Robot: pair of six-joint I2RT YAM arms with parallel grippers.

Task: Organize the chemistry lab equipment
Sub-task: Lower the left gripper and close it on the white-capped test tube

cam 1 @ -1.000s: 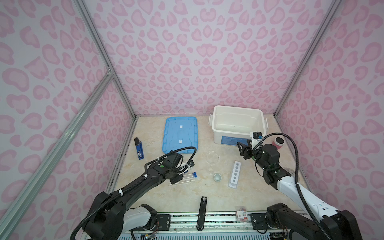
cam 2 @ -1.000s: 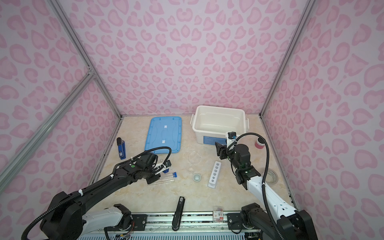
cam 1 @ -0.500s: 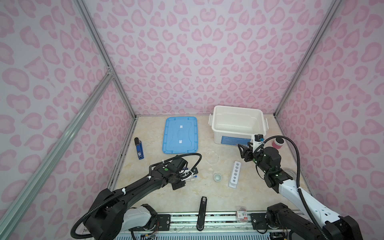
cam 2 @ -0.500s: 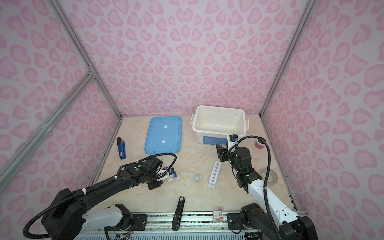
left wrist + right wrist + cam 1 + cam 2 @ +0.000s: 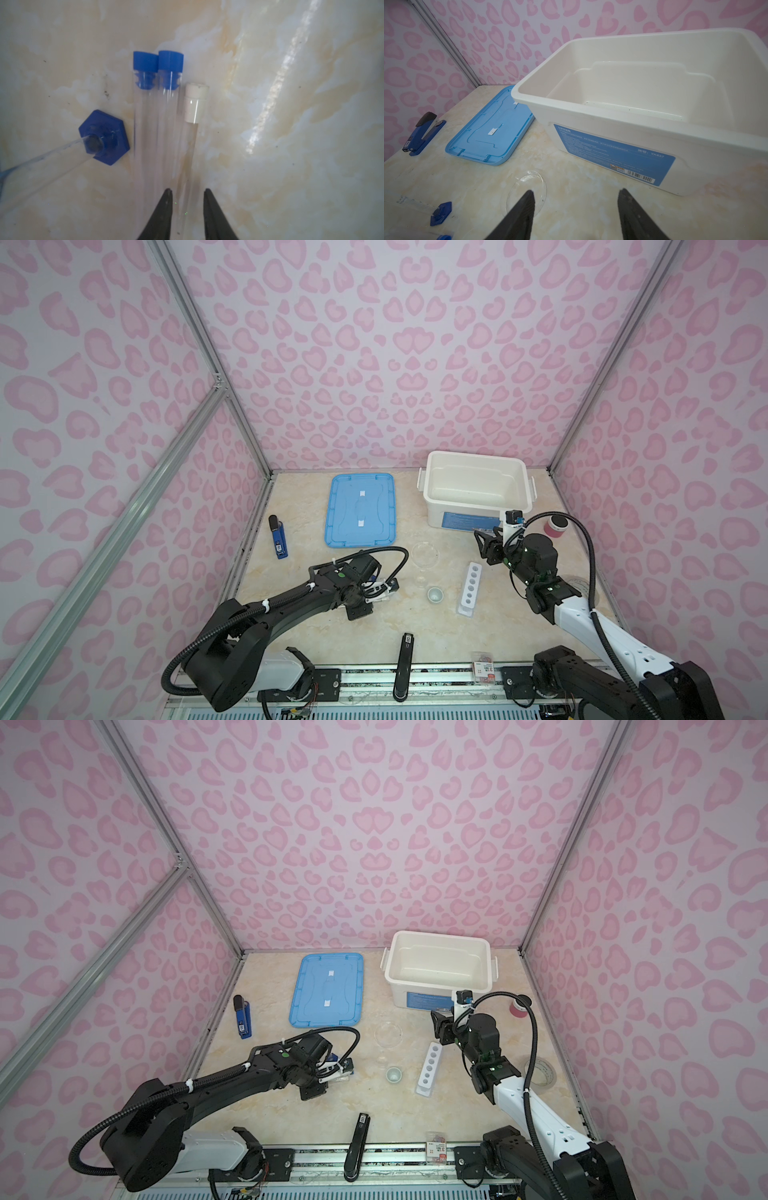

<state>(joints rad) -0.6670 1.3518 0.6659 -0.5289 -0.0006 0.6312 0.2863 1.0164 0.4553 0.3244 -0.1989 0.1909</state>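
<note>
Left jaws are down at the beige marbled surface (image 5: 436,635), narrowed around a clear slim white-capped test tube (image 5: 195,104). In the left wrist view a sliver of gap shows on each side of the tube, so it doesn't look pinched. Two clear slim blue-capped test tubes (image 5: 166,116) lie right alongside it, touching each other, all three roughly parallel. The small glass cylinder with the blue hexagon base (image 5: 105,138) lies on its side just beside them.

Right jaws are spread wide with nothing between them, hovering in front of the white plastic bin (image 5: 612,133), near a clear round glass dish (image 5: 527,187). The white holed rack (image 5: 469,587) lies flat between the two arms, and the tiny pale cup (image 5: 434,594) sits just beside it. The flat blue lid (image 5: 360,510) lies to the left of the bin.
</note>
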